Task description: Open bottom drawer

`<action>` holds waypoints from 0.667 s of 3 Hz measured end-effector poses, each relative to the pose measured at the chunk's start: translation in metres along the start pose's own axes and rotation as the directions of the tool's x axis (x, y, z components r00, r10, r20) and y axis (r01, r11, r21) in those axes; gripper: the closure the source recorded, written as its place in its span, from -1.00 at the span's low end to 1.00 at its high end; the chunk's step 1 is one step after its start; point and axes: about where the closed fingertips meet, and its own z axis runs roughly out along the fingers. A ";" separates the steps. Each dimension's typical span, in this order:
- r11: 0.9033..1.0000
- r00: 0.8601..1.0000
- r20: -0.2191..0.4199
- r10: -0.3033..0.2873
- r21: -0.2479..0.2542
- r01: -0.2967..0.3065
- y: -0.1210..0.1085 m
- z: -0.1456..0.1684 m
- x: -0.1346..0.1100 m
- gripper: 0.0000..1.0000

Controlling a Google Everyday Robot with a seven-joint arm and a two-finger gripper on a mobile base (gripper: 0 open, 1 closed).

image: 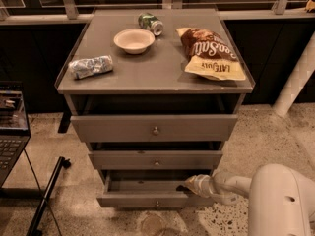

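Observation:
The bottom drawer [142, 200] is the lowest and thinnest of three grey-brown fronts, with a small round knob [157, 203] at its centre. It stands pulled out a little, with its inside showing as a dark gap behind the front. My gripper [189, 186] reaches in from the right on a white arm [275, 200] and sits at the drawer's right end, at the top edge of its front.
The middle drawer [156, 160] and top drawer [155, 128] also stand slightly out. On the cabinet top [162, 73] lie a bowl [134, 40], a can [150, 23], a chip bag [209, 53] and a crushed bottle [90, 66]. A laptop [11, 127] stands left, a white post [295, 82] right.

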 end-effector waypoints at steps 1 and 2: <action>0.999 0.999 -0.014 0.036 0.038 -0.036 -0.019 0.005 -0.005 1.00; 0.995 0.997 -0.033 0.064 0.074 -0.062 -0.039 0.009 -0.006 1.00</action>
